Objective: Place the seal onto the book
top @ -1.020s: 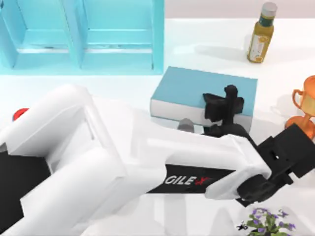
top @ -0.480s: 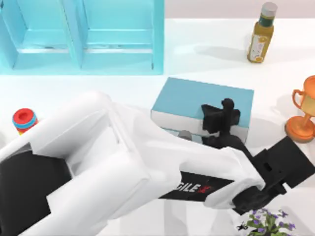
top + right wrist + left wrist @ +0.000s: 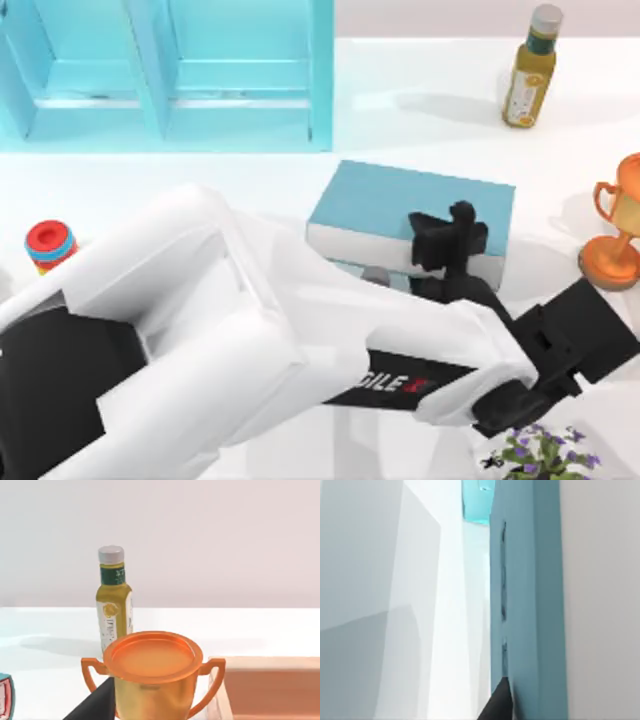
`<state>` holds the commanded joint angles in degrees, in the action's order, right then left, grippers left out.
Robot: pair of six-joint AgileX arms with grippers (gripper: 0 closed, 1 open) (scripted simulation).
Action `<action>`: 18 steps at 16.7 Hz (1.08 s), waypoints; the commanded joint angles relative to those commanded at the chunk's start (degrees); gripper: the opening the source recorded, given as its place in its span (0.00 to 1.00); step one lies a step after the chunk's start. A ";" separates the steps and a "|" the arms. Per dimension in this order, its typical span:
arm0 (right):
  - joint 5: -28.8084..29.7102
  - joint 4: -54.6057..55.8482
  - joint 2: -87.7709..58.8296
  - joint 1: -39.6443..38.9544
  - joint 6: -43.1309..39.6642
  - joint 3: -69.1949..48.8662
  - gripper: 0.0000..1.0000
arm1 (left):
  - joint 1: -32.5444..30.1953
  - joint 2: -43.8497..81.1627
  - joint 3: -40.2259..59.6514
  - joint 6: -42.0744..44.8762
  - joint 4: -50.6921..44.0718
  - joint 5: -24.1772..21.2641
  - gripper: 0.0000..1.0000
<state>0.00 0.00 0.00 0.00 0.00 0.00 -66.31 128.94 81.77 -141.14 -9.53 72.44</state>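
Grasping step in hand, by the look of it. Left gripper (image 3: 447, 238) holding the book (image 3: 380, 195), at the cover's 4 o'clock edge, by the white pages. Book held in the claw, toward 2 o'clock from the middle. Cannot tell how wide the claw stands: black hardware covers that spot. Next move, probably: keep hold of the book and tilt it, pages turning up. Right arm parked by the trophy (image 3: 615, 230), at the book's 3 o'clock.

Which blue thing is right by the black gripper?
The teal book in the left gripper, not the tall cyan shelf unit at the table's back.
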 joint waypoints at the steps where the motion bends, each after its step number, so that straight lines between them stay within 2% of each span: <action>1: 0.00 0.00 0.00 0.00 0.00 0.00 1.00 | 0.00 0.00 0.00 0.00 0.00 0.00 0.60; 6: 0.00 0.00 0.00 0.00 0.00 0.00 1.00 | 0.00 0.00 0.00 0.00 0.00 0.00 0.98; 18: 0.00 0.00 0.00 0.00 0.00 0.00 1.00 | -1.23 -1.16 0.81 -1.54 -1.87 -0.15 1.00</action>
<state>0.00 0.00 0.00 0.00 0.00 0.00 -67.53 127.79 82.58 -142.68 -11.40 72.29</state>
